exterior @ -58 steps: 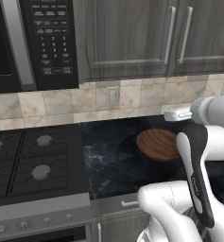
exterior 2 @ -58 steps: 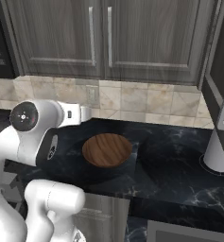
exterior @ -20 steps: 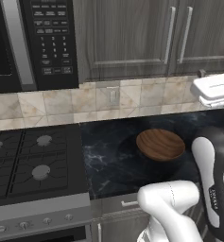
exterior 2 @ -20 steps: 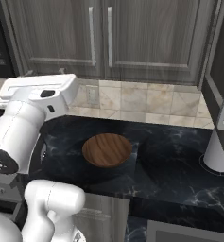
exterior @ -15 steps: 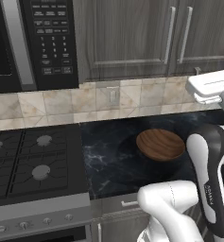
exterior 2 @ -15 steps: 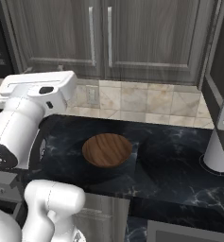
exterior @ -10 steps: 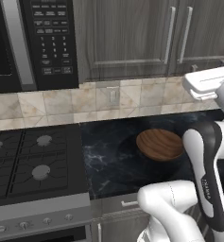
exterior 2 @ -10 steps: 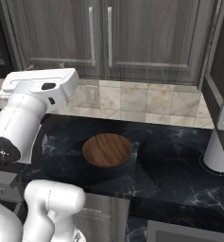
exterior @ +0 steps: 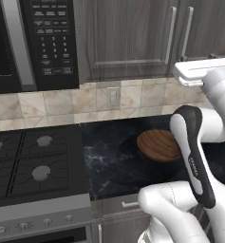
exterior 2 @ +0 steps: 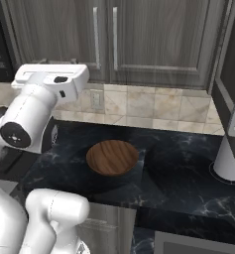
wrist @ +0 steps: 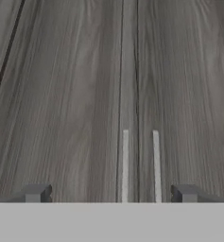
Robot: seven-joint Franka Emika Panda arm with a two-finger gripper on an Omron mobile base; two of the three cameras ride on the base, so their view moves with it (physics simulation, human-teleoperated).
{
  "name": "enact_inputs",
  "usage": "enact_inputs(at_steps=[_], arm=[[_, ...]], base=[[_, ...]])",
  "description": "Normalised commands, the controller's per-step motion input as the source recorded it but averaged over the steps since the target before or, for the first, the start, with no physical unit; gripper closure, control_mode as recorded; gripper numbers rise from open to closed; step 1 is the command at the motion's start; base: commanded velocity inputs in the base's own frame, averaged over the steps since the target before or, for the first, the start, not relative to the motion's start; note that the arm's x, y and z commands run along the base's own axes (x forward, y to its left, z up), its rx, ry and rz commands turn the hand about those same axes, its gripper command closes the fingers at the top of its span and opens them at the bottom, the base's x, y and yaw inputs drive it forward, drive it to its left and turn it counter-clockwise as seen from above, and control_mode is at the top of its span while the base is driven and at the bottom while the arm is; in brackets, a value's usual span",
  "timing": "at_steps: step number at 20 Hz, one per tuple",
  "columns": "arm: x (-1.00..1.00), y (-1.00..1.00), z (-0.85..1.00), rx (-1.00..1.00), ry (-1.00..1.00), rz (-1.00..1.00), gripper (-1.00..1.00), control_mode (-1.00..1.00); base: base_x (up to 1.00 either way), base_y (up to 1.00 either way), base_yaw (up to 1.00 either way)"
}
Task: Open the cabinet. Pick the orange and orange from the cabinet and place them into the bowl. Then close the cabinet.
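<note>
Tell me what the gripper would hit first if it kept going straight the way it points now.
Probably the cabinet: the gripper, open, faces its closed doors, with the two silver handles between its fingertips. How far off is unclear.

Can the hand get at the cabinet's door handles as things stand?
Probably yes. The hand is open and faces the closed cabinet head-on, with both silver bar handles between its fingertips and nothing in front of them.
</note>
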Motion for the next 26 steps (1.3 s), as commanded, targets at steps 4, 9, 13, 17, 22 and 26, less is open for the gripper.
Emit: enact_inputs(at_steps=[4, 9, 13, 17, 22, 26], arm=[[0.57, 0.00, 0.00, 0.11, 0.02, 0.00, -1.00, -1.00], [0.45, 0.00, 0.00, 0.12, 0.03, 0.00, -1.00, -1.00], [0.40, -0.02, 0.00, 0.10, 0.03, 0.00, -1.00, -1.00], [0.38, -0.12, 0.00, 0.07, 0.01, 0.00, -1.00, -1.00], [0.38, -0.17, 0.00, 0.01, 0.03, 0.02, -1.00, -1.00], [0.27, -0.19, 0.00, 0.00, 0.00, 0.03, -1.00, -1.00]], base=[[0.00, 0.00, 0.00], [0.00, 0.00, 0.00], [0.00, 0.00, 0.00], [0.00, 0.00, 0.00], [0.00, 0.00, 0.00], [0.00, 0.00, 0.00]])
